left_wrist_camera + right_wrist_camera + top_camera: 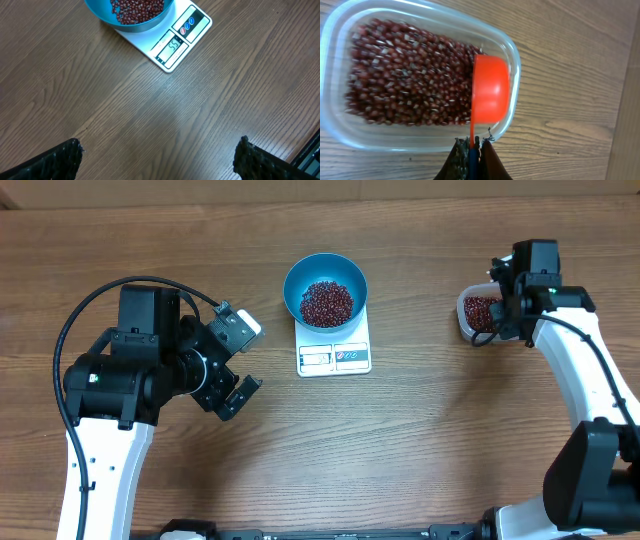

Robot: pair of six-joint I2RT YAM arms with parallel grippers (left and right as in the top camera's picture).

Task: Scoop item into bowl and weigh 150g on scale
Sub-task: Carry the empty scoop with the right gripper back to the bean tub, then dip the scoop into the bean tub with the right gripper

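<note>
right pincer [471,149] clamping orange cup [491,92] in bean tub [516,60], left pincer [158,156] wide open, beans [327,302] in bowl [295,280] on scale [335,358]

Bowl [294,283] holding beans [327,303] sits on scale [334,358] mid-bench [450,440], tub [518,65] with cup [491,90] inside well apart right.

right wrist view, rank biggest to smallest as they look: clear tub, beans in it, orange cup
1. clear tub
2. beans, filling most of the tub
3. orange cup, smallest even though it sits nearer the camera
</note>
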